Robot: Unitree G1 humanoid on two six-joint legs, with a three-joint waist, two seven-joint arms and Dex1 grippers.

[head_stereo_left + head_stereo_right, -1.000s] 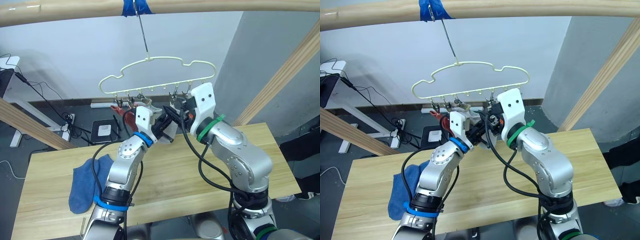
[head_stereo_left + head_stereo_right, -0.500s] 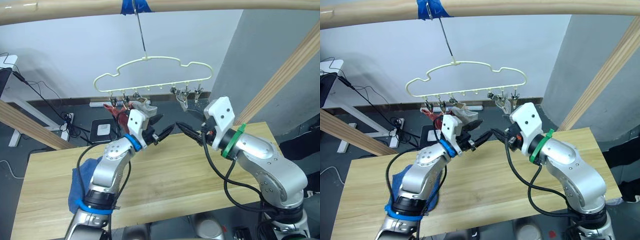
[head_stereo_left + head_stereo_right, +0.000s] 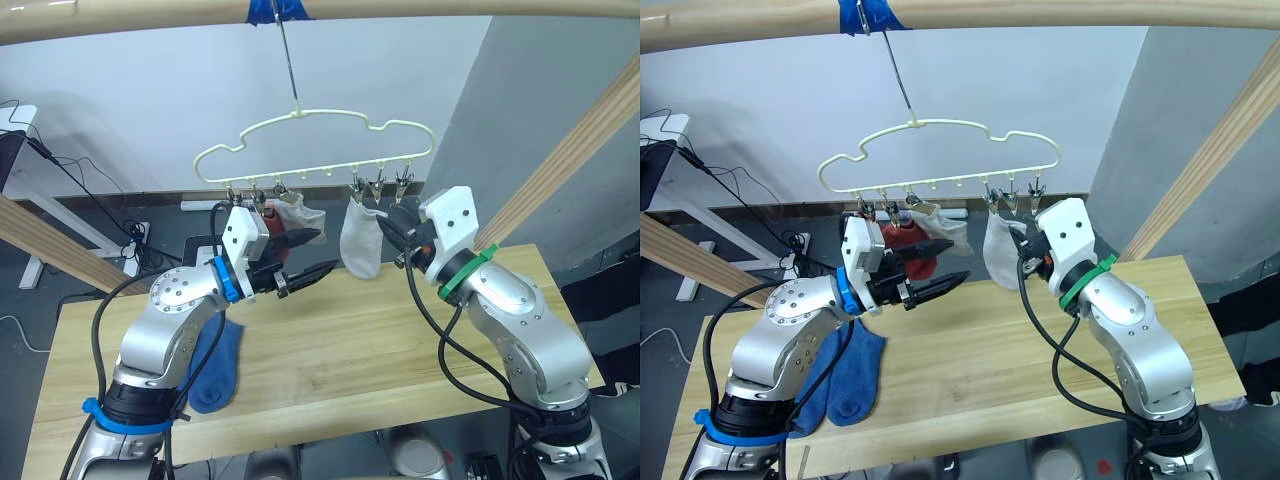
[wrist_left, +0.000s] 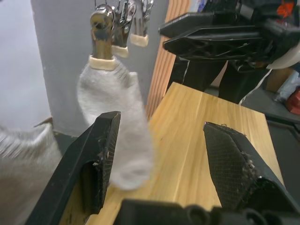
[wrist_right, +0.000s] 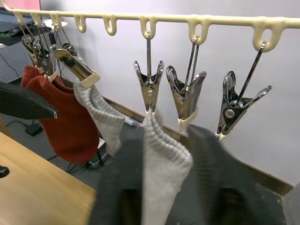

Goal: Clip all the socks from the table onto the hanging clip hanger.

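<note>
While grey socks (image 3: 358, 240) hang: blue socks (image 3: 212, 365) beside left gripper (image 3: 305, 256).

A robotics lab or test room set up for a laundry trial: a plain wooden table (image 3: 400, 330) under a round wooden pole frame (image 3: 120, 18), the hanger's hook fixed with blue tape (image 3: 277, 9), bare white walls, loose cables (image 3: 80, 185) and a power strip (image 3: 138, 238) on the dark floor
</note>
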